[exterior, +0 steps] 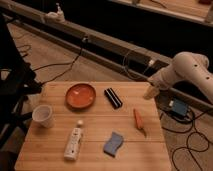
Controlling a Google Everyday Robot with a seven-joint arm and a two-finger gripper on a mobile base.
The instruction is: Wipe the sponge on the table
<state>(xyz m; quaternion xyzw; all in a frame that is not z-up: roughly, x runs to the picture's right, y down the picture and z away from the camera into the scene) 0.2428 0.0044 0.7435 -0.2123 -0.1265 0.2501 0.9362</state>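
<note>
Wooden table point(95, 122) — bowl point(81, 95), black block point(113, 98), cup point(43, 115), bottle point(74, 142), sponge point(114, 144), orange tool point(139, 120) — pincer point(148, 93) at right edge

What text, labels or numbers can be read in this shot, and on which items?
No text here can be read.
White bottle: label, if any, too blurred to read.
Blue box on the floor: no legible marking.
Sponge, orange bowl, black block, cup: no print visible.
Gripper, at the far right corner of the table: no marking visible.
</note>
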